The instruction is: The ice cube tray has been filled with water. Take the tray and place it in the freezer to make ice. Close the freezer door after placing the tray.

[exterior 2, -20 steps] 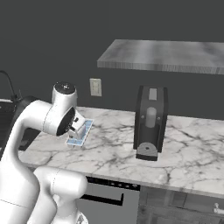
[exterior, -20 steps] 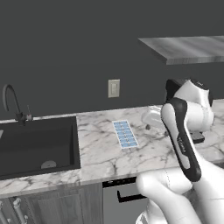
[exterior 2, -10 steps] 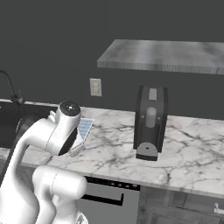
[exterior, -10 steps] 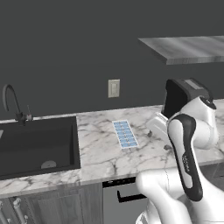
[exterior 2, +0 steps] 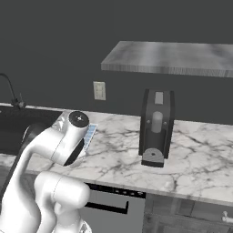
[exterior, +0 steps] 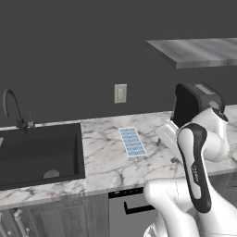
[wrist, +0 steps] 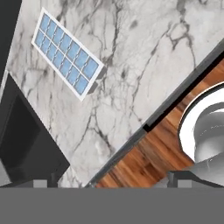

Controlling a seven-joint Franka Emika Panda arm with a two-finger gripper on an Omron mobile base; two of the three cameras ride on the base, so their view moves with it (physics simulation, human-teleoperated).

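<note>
The ice cube tray lies flat on the marble counter, its cells filled with pale blue water. From the right base view a corner of the tray peeks out behind my wrist. My gripper hangs open above the counter's front edge, its fingertips wide apart with nothing between them. The tray sits toward the upper left of the hand view, well clear of the fingers. The freezer is out of view.
A black sink with a faucet lies left of the tray. A dark coffee machine stands to the right under a grey shelf. A dishwasher front is below the counter, over wooden floor.
My arm has folded and the wrist has dropped a little lower over the counter's front edge. The tray has not moved and the gripper has stayed open.
</note>
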